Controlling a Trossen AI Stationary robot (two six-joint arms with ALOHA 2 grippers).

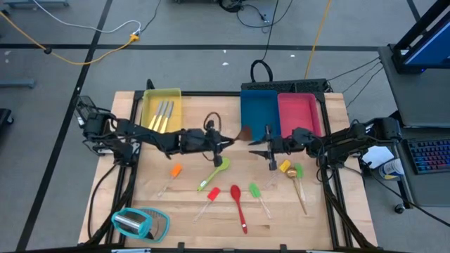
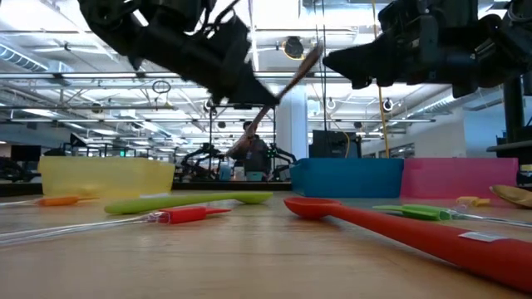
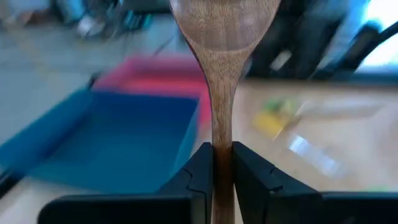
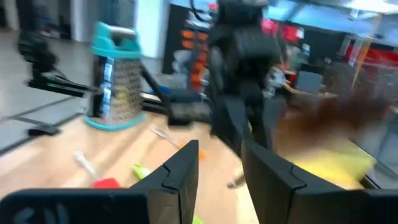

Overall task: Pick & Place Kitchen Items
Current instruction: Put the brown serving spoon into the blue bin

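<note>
High view, left to right: my left gripper [image 1: 226,143] reaches out over the middle of the table, its fingers pinched tight on the handle of a brown wooden spoon [image 1: 243,133], held clear of the wood. The spoon's long axis runs crosswise to my fingers, bowl tilted up, toward the blue tray [image 1: 259,112], which lies just beyond the bowl. The left wrist view confirms it: the handle is clamped between both pads and the blue tray sits ahead and below, with the pink tray [image 3: 155,71] behind it.

On the near side of the blue tray's near edge, my right gripper [image 1: 269,150] hangs over the table with its fingers parted and nothing between them, facing the left one. My left arm carries the spoon, so my judgement is that the coming move turns on handing it over to my right gripper.

Well to the left of the blue tray, the yellow tray [image 1: 161,111] already holds silver cutlery [image 1: 162,116]. On the table in front of the blue tray lie the remaining pieces: an orange-headed spatula [image 1: 175,171], a green spoon [image 1: 214,174], a red spoon [image 1: 238,204], and green and yellow utensils near the right arm.

Hard to make out: the right wrist view is smeared, and the low view shows the spoon's bowl only dimly against the ceiling lights. How high the bowl rides above the tray rim I cannot tell.
</note>
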